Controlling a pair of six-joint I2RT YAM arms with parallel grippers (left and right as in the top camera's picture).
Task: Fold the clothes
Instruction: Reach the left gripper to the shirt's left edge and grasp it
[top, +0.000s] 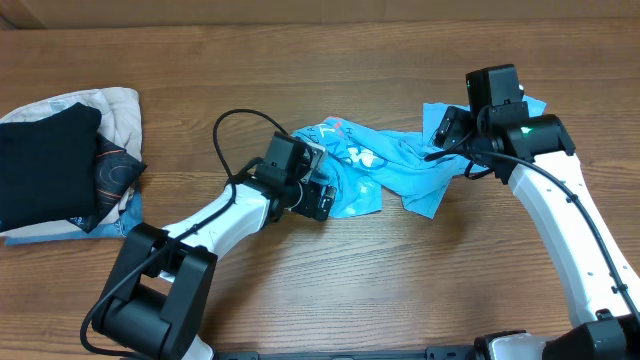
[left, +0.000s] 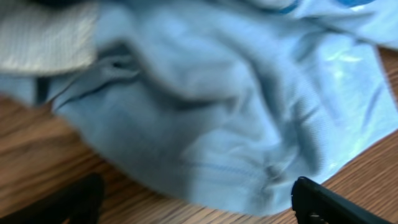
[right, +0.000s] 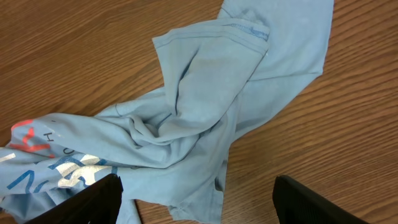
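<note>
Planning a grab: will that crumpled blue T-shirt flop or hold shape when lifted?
Probably flops: the T-shirt lies bunched in soft folds. Likely light, since the cloth looks thin. Pushed, it would likely bunch further, not slide whole.

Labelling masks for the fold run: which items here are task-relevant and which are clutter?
Job in hand:
- sky-blue T-shirt, crumpled mid-table
- left hand and right hand, both open at the shirt

Lying about:
- black folded garment
- beige folded garment, stacked with it at the table edge
</note>
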